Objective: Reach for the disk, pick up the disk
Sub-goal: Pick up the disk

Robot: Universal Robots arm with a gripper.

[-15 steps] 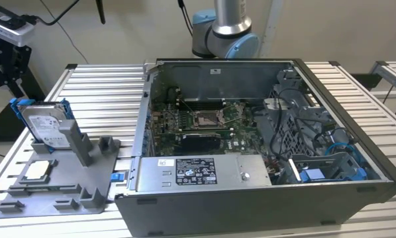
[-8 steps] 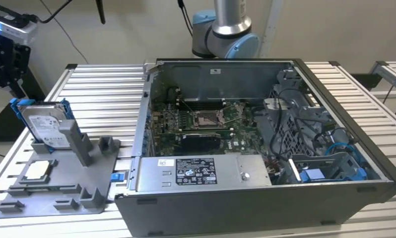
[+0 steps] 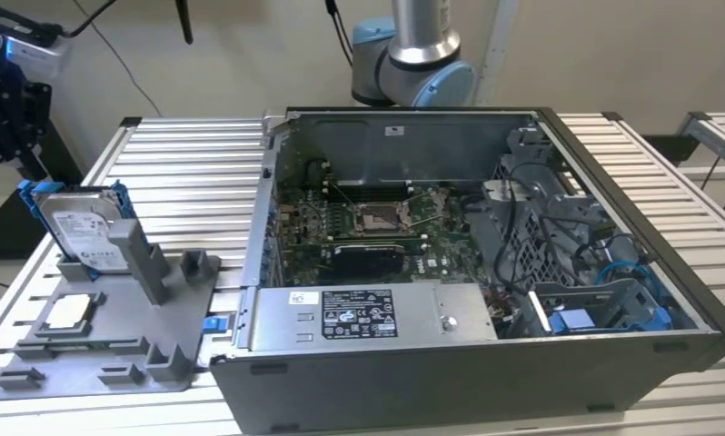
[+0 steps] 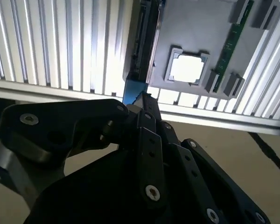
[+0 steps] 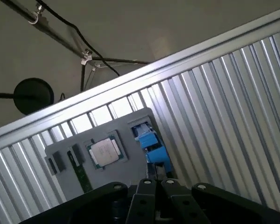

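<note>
The disk stood on edge in a grey holder at the exterior view's left, with blue rails along its sides. Your gripper hung off the table's left edge, near the disk but apart from it, and looked clenched on nothing.

Your biggest risk, as I judged it, was coming in with the jaws together. They would have shoved the disk over in its slot instead of straddling it. A lesser risk was pinching a plastic rail, which could flex and let the disk slip.

The room had a plain pale wall and a beige floor. The table was ribbed aluminium, likely slippery for anything dropped. An open computer case took up its right side, well apart from the disk. A small square chip lay in the holder, nearer than the disk.
</note>
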